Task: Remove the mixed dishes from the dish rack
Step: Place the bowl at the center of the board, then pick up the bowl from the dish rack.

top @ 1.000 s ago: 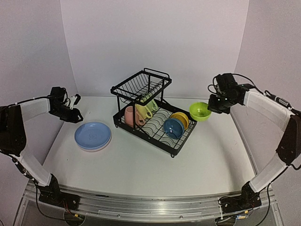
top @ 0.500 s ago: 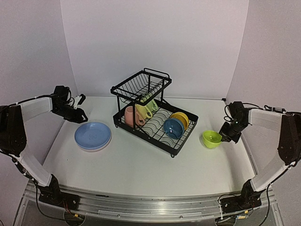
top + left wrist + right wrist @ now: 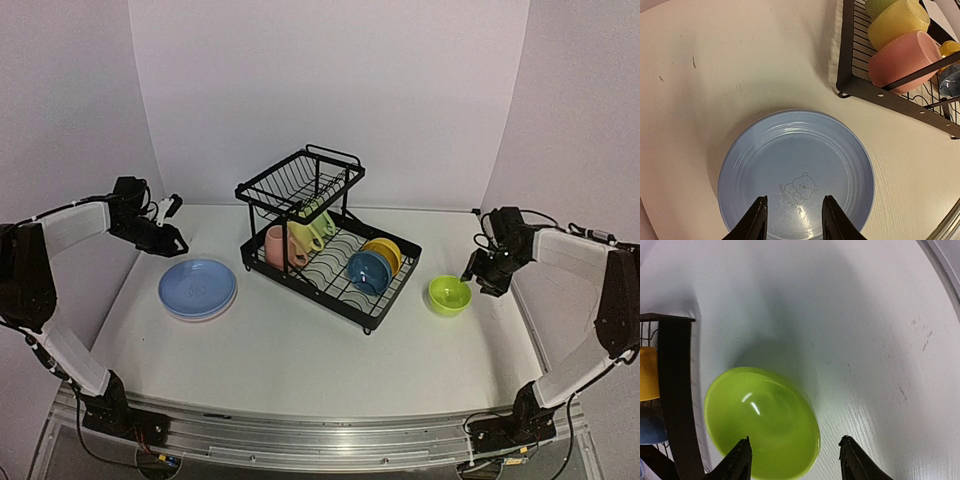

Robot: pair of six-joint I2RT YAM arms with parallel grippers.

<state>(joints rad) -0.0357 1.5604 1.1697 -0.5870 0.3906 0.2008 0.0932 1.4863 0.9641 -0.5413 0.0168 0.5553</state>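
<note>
The left hand (image 3: 795, 200) hovered empty, jaws narrowly parted, over the blue plate (image 3: 197, 288) lying flat on the table (image 3: 300, 370), left of the dish rack (image 3: 310, 297). To its right, nearest that arm, the pink mug (image 3: 275, 245), yellow mug (image 3: 303, 236) and pale-green mug (image 3: 320, 218) sat in a row at the rack's left end, with the upper basket likely in the way. Farther right, the blue bowl (image 3: 367, 270) and yellow bowl (image 3: 385, 252) stood on edge, nearer the right hand (image 3: 795, 440), which hung wide and empty over the green bowl (image 3: 449, 294) on the table.

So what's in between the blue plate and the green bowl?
The black dish rack stands between the blue plate and the green bowl, as the top view shows.
</note>
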